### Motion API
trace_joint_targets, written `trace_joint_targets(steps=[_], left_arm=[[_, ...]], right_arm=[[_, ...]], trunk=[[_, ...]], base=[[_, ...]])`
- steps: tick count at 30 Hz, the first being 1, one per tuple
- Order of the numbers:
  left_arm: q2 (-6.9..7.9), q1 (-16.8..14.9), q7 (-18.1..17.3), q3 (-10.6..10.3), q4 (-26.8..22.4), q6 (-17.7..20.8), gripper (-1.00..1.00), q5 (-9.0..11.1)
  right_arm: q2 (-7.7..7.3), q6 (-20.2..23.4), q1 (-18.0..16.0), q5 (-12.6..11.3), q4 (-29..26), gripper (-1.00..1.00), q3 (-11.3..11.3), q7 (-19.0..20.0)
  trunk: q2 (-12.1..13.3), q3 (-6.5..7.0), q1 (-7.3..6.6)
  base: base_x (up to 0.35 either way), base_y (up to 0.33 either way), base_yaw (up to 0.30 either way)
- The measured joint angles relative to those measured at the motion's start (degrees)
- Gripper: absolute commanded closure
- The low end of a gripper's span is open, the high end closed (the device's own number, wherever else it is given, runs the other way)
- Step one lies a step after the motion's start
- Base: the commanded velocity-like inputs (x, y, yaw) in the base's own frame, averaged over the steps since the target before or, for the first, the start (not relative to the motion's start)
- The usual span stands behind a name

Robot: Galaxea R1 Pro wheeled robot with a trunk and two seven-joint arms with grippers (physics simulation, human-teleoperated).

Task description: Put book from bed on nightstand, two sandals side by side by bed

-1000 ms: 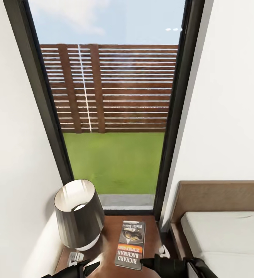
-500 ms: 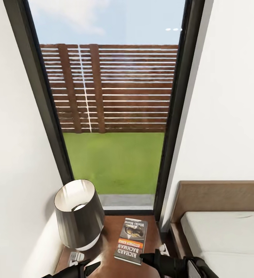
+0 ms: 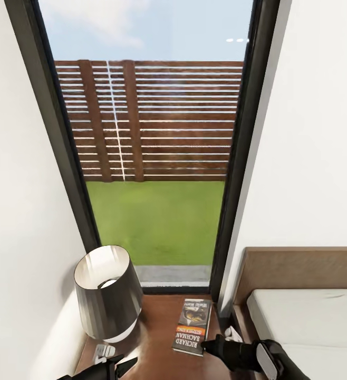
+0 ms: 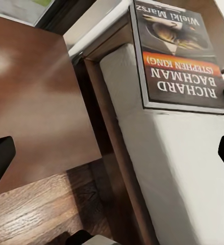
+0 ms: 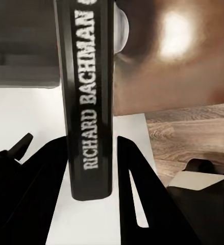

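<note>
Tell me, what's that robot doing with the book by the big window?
The robot's right tool is pinching the thin paperback book with the orange band by its near edge, over the glossy dark-brown wooden nightstand. A dark grey lamp stands beside it, and the low bed with the pale-grey mattress is on the other side. The left tool waits open nearby, holding nothing.

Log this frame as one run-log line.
stage: book placement | right gripper: shut on book | book: above nightstand, beside lamp | left gripper: open
</note>
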Motion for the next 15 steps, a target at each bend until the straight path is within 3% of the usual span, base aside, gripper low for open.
trace_joint_targets(steps=[5,12,15], left_arm=[[0.00,0.0,-0.1,0.0,0.0,0.0,-1.00,0.0],[-0.04,0.0,0.0,0.0,0.0,0.0,-1.00,0.0],[-0.03,0.0,0.0,0.0,0.0,0.0,-1.00,0.0]], right_arm=[[-0.01,0.3,0.0,-6.9,0.0,1.00,0.0,-0.3],[-0.02,1.9,0.0,-8.1,0.0,1.00,0.0,2.0],[-0.03,2.2,0.0,-8.3,0.0,1.00,0.1,7.7]], trunk=[[0.0,0.00,0.00],[0.0,0.00,0.00],[0.0,0.00,0.00]], base=[[0.000,0.000,0.000],[0.000,0.000,0.000],[0.000,0.000,0.000]])
